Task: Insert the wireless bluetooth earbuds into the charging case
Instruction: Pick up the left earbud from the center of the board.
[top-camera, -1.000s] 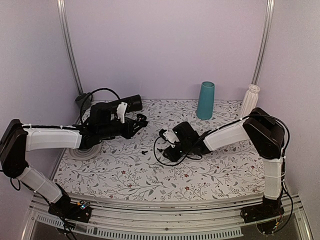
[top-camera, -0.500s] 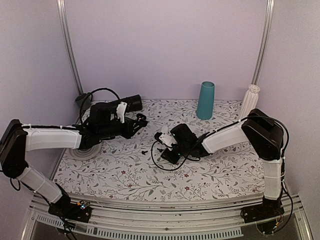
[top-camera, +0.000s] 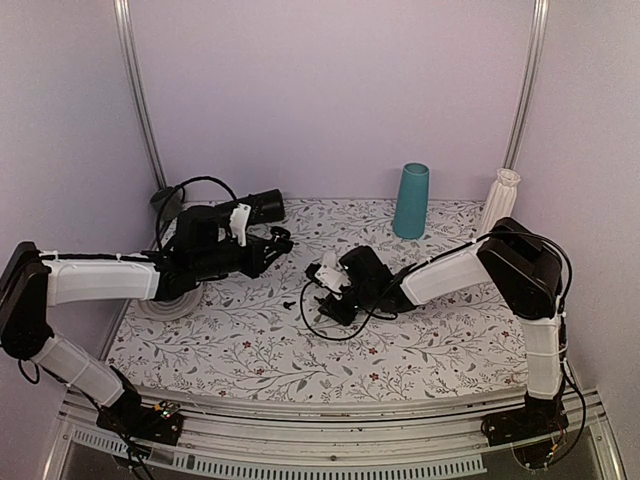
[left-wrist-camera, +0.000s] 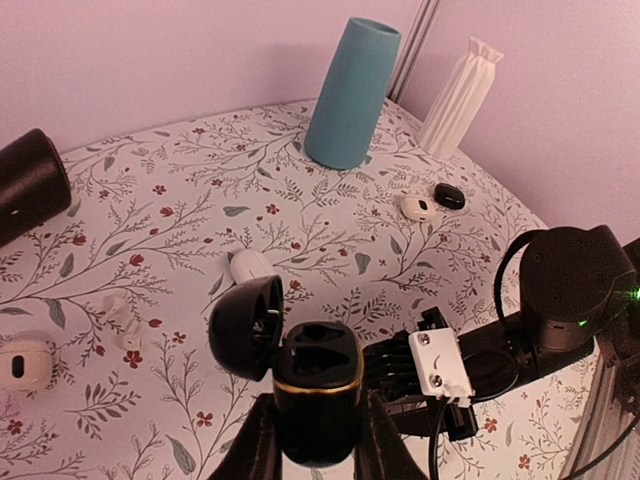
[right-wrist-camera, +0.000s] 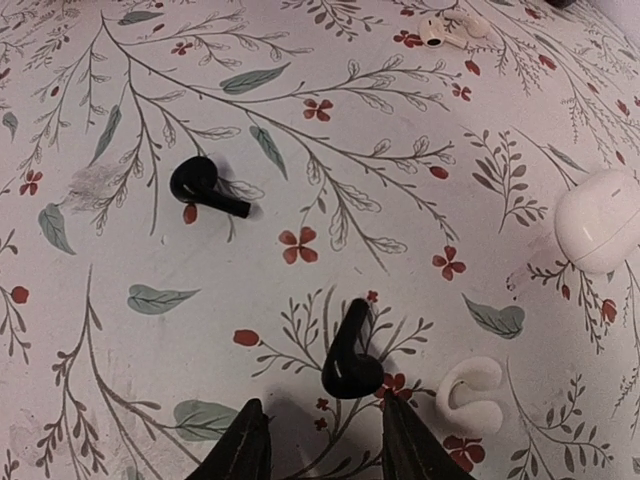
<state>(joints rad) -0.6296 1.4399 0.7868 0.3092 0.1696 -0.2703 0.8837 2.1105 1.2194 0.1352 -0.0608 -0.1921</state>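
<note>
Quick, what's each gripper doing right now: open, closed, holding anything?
Left gripper: closed on the charging case, whose lid is open.
Right gripper: open and empty, with a black earbud lying on the table just ahead of it.

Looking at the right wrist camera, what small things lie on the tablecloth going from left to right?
In order: left black earbud → middle black earbud → white C-shaped clip → white oval case. The white earbud at the top is about as far right as the clip, so it is left out.
</note>
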